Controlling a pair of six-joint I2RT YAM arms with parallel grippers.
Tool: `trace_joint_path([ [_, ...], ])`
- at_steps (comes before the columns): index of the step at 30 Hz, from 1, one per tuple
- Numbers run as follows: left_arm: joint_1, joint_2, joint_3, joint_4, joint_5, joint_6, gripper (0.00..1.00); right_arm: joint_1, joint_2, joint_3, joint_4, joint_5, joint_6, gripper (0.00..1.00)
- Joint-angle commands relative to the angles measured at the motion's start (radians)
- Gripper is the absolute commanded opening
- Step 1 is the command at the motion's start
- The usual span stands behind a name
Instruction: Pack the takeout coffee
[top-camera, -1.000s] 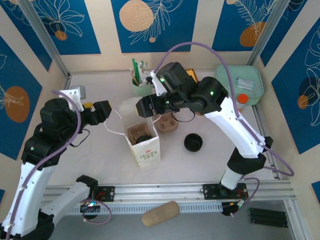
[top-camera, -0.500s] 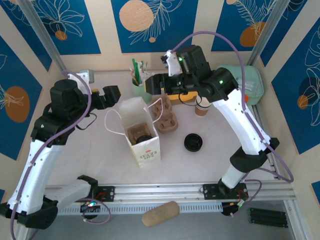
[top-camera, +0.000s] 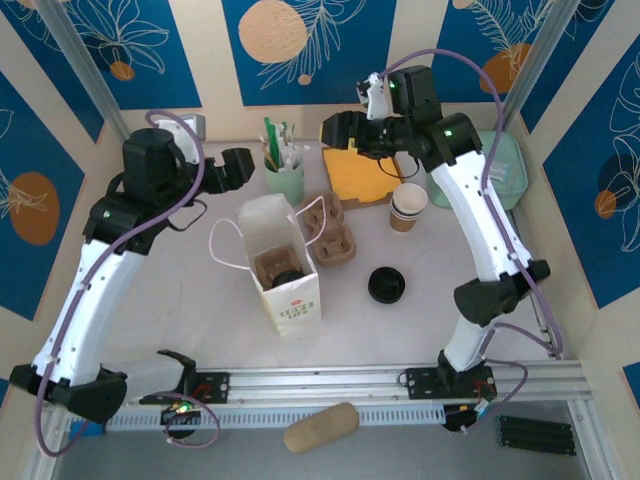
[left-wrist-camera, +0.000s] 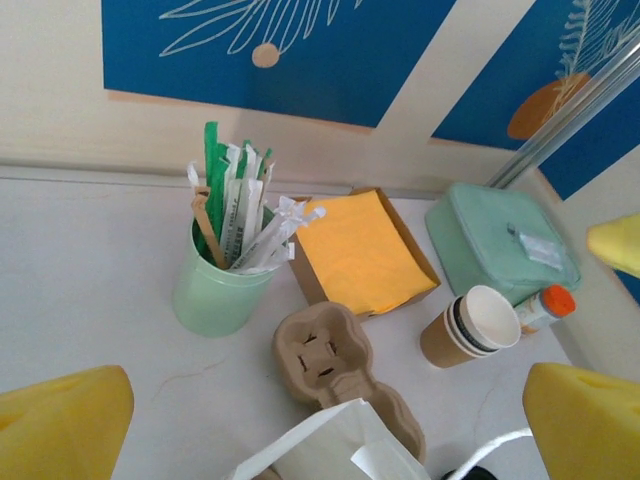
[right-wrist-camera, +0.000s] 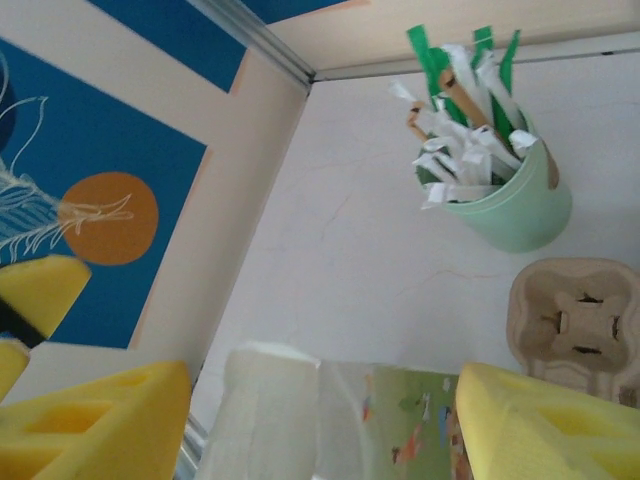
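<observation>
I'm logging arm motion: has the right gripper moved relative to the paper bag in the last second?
Yes. The right gripper has pulled back from above the paper bag toward the rear wall and to the right.

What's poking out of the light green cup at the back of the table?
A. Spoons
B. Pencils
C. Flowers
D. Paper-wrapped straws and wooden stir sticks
D: the green cup is stuffed with green-and-white wrapped straws, and a brown wooden stir stick leans at its left side.
</observation>
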Motion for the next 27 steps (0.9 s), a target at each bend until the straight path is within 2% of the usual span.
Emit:
trace_joint_path([
  [1,-0.003,0.037,0.046,0.013,0.01,0.036,0.99,-0.033,0.059,-0.004,0.04,-0.08,0.021,0.68],
  [12,0.015,0.194,0.13,-0.008,0.023,0.058,0.99,-0.077,0.358,0.173,0.046,-0.167,0.045,0.53],
  [18,0.018,0.23,0.155,-0.021,0.031,0.056,0.99,-0.077,0.467,0.252,0.062,-0.176,0.057,0.52],
  [27,0.017,0.252,0.157,-0.011,0.039,0.034,0.99,-0.068,0.547,0.293,0.082,-0.198,0.064,0.51],
])
